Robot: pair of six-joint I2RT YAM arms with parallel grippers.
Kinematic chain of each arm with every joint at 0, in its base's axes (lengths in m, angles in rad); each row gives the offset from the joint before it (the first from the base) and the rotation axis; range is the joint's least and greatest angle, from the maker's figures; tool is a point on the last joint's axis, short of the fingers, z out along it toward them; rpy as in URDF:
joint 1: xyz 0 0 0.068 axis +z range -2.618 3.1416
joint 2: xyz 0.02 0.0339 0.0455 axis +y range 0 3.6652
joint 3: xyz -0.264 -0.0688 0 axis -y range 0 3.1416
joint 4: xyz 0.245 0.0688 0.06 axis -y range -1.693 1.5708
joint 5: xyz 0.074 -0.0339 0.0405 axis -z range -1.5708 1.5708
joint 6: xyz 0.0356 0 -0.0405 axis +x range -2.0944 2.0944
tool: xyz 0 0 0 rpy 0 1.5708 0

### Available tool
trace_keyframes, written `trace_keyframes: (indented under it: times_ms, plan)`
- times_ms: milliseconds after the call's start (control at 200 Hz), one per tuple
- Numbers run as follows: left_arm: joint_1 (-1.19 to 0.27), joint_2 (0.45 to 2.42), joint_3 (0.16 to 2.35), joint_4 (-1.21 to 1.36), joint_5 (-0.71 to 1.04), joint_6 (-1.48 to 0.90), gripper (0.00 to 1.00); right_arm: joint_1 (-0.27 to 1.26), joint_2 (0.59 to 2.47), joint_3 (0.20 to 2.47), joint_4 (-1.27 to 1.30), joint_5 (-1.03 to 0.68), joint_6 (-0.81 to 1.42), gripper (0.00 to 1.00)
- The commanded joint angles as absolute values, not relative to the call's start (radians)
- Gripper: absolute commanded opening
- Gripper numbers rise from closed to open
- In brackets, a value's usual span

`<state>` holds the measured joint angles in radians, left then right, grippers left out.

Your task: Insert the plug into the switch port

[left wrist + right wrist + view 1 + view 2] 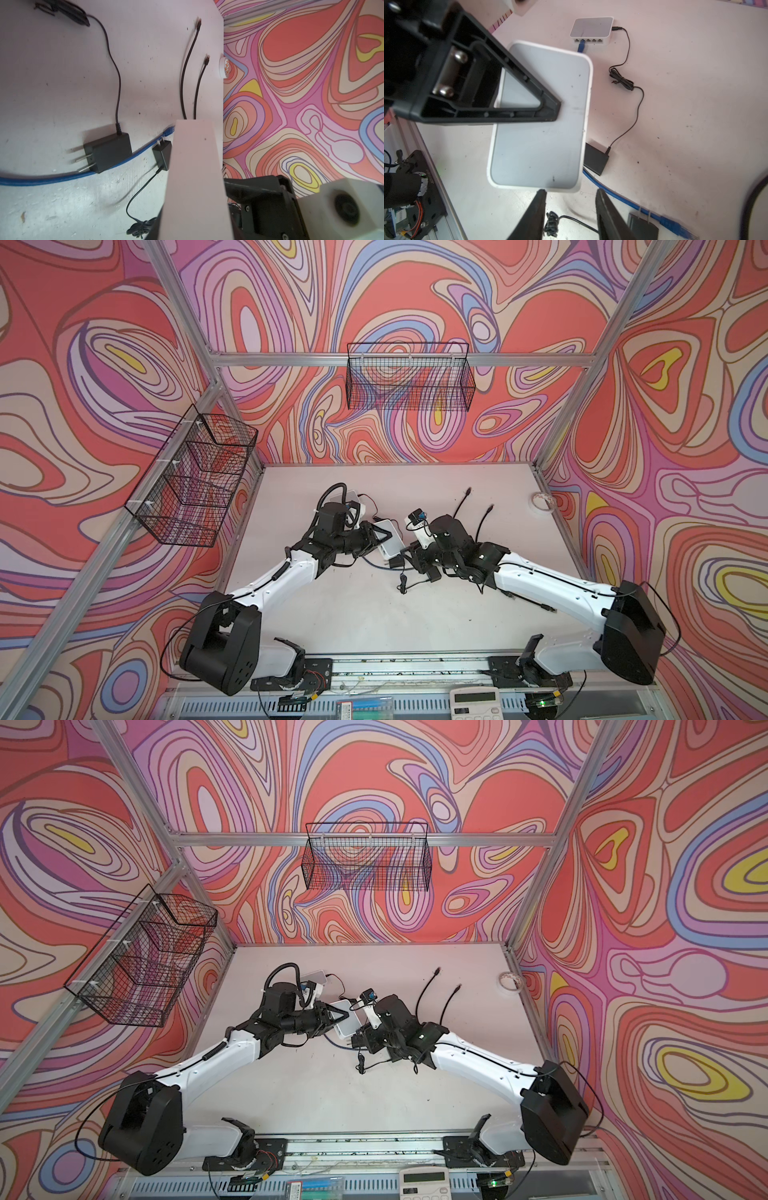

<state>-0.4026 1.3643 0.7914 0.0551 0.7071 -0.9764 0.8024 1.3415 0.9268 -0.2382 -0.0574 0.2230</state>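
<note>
1. Plainly, the left gripper [385,536] is pinching the white network switch [537,135], with one finger flat across its top. It holds the switch clear of the table [374,626] near the middle, I'd guess to steady it so the other arm can feed a port.
2. The right gripper [570,196] hovers just off the switch's nearest edge, jaws spread with nothing between them.
3. The blue Ethernet plug [675,225] is in neither gripper. It lies flat on the table at about 3 o'clock from the held switch, just beside a black power adapter [642,228].
4. As best I can judge, the plug's long axis runs roughly 9 to 3 o'clock, tip toward 3, away from the held switch. Its blue cable [62,178] trails back under that switch to a second switch [591,27] at about 10 o'clock, where it is plugged in.
5. The held switch's long axis runs about 11 to 5 o'clock, and its ports are hidden from me. By my reckoning, the plug has to be picked up and turned round before it can go in.
</note>
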Motion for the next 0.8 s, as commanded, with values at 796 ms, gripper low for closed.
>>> trace_keyframes:
  times_ms: [796]
  plan:
    - [-0.563,1.962,1.191,0.19,0.557,-1.078,0.0,0.577,1.418,0.97,-0.434,0.118,0.27,0.72]
